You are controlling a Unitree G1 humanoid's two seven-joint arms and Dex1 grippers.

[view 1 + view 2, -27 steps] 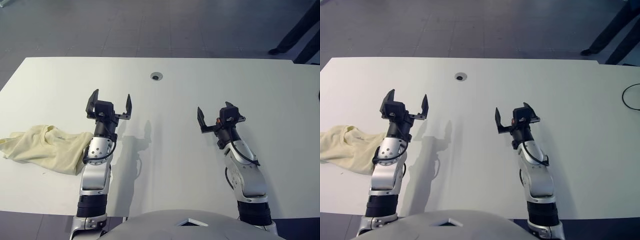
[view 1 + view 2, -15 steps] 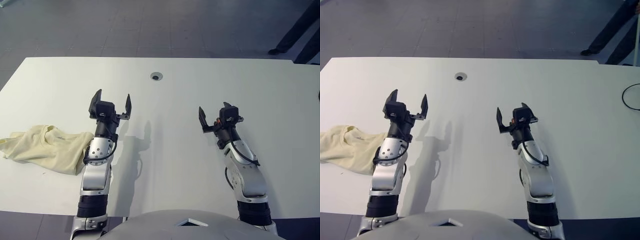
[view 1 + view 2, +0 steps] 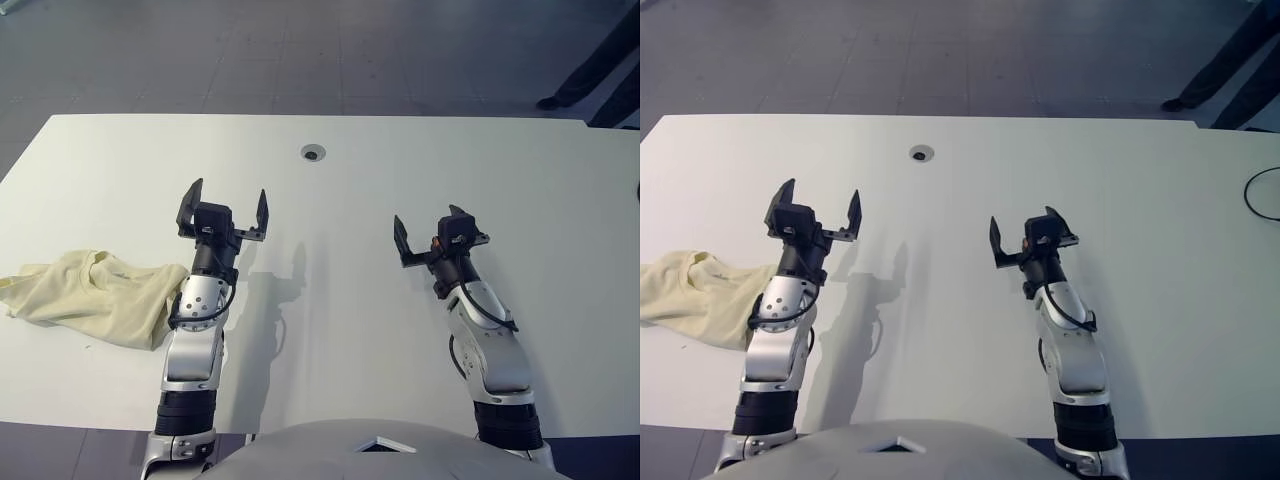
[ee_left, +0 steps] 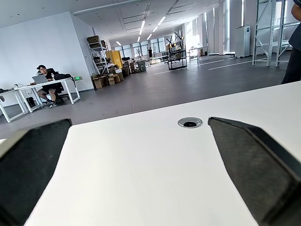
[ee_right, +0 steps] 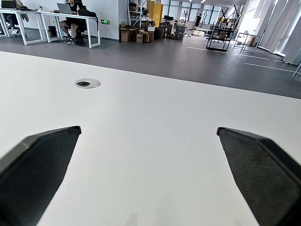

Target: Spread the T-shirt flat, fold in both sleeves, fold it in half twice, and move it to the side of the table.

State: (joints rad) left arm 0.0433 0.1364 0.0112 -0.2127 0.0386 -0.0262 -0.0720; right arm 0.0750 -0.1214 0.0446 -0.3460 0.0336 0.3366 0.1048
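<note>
On the table's left edge, eye views: we see the T-shirt [image 3: 95, 295] lying as a crumpled heap of soft, pale-yellow cloth on the smooth white table [image 3: 400, 150]. It is not yet spread, so we judge the task to be at its very start.
Left gripper, eye views: the left gripper [image 3: 226, 195] hovers over bare tabletop just beside the heap, its forearm crossing in front of the cloth's near edge. Its jaws stand wide apart and hold nothing, which we read as readiness to take the cloth.
Right gripper, eye views: the right gripper [image 3: 428, 222] hangs over the table's middle, well apart from the shirt, its jaws likewise parted and empty. We judge it idle because the cloth lies on the other side.
Grommet, eye views: a round, metal-rimmed cable grommet [image 3: 313, 153] sits in the tabletop beyond the left gripper.
Left wrist view: flat, dark, matt fingers [image 4: 33, 165] stand apart, with bare tabletop and the grommet between them.
Right wrist view: matching dark pads [image 5: 37, 160] are spread wide over plain white surface.
</note>
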